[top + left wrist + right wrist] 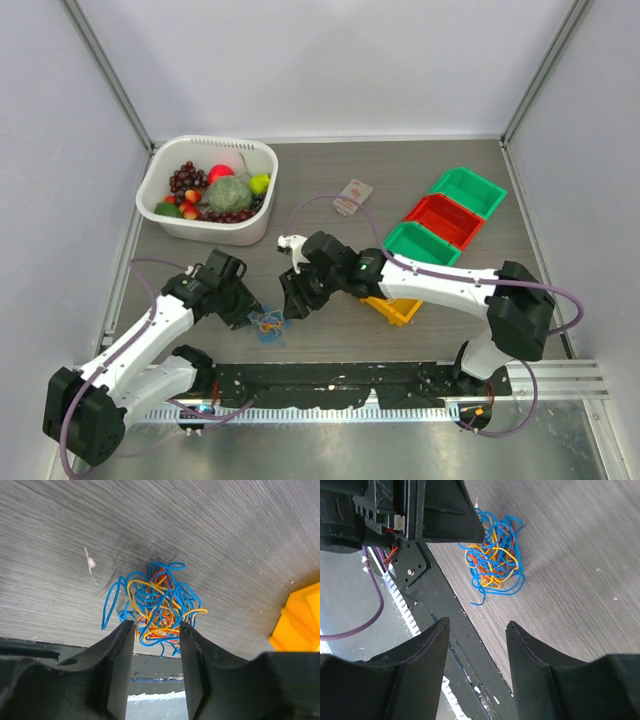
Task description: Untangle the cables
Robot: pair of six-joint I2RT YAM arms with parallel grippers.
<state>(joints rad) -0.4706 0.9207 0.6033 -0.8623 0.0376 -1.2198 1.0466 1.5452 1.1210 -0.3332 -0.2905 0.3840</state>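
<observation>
A tangled clump of thin cables [268,325], mostly blue and orange-yellow with some red strands, lies on the grey wood-grain surface [330,180] near its front edge, between the two arms. The left tool [245,312] sits low at the clump's left side. Seen from the left wrist, its two black fingers [120,665] stand apart, and the near fringe of the cables [157,602] reaches into the gap between their tips without being squeezed. The right tool [294,300] hangs just to the right of the clump. In the right wrist view, its fingers [427,655] are spread with nothing between them, over the dark rail at the surface's front edge, and the cables [492,555] lie a short way beyond the fingertips. A yellow bin [397,309] sits partly under the right arm. A row of green and red bins [446,219] stands further back on the right, and a white basket [170,228] of toy fruit and vegetables occupies the far left corner.
</observation>
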